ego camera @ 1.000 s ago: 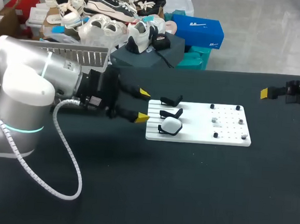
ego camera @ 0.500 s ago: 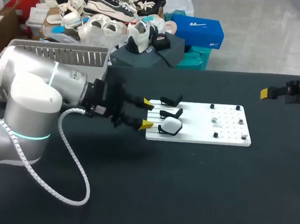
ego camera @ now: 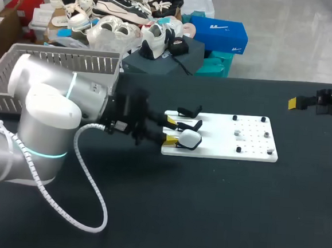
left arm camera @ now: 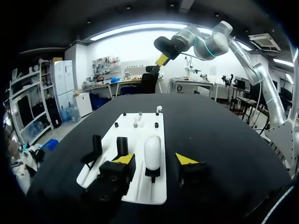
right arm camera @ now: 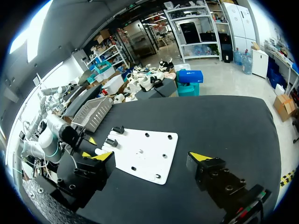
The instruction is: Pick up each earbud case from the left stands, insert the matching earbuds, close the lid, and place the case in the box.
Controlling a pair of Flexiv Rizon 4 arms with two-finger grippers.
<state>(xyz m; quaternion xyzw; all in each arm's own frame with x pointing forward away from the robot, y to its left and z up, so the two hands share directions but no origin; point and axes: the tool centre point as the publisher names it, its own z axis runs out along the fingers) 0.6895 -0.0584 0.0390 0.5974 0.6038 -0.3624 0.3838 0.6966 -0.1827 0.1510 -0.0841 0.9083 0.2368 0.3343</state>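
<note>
Smooth white oval earbud case (left arm camera: 152,151) seated on black stand (left arm camera: 150,174), between fingers of spread left gripper (left arm camera: 155,160); side gaps seen only from left wrist. Right gripper (right arm camera: 150,157) spread.

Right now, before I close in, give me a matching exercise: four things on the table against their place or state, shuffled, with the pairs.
Things:
1. white case
2. the two other black stands
3. left jaws
4. right jaws

Places or states:
A. open, at the table's far right, away from the white board
B. empty
C. resting on the stand nearest the robot
D. open, one on each side of the case

Pairs: 1-C, 2-B, 3-D, 4-A.
</note>
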